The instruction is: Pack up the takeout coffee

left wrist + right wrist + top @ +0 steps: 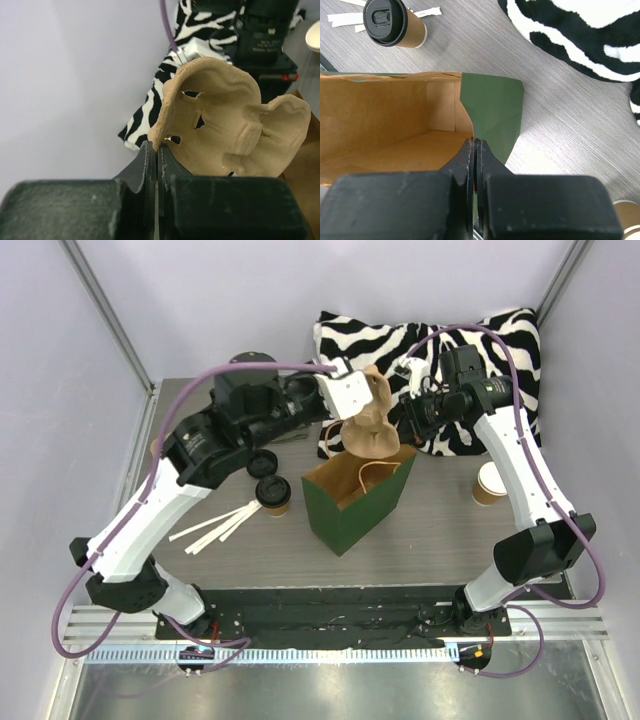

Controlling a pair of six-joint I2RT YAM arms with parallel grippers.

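Note:
The takeout coffee (272,494), a tan cup with a black lid, stands on the table left of the open green bag (350,515). It also shows in the right wrist view (395,24). My left gripper (360,400) is shut on the edge of the tan pulp cup tray (370,428) and holds it in the air above the bag's back; the left wrist view shows the gripper (159,150) and the tray (230,125). My right gripper (408,438) is shut on the bag's rim, as the right wrist view shows (476,142), and the brown inside of the bag (395,135) is empty.
A lidless tan cup (489,483) stands at the right. A loose black lid (261,463) lies behind the coffee, and white paper sticks (215,525) lie left of it. A zebra-print cushion (440,345) fills the back right. Walls close the back and sides.

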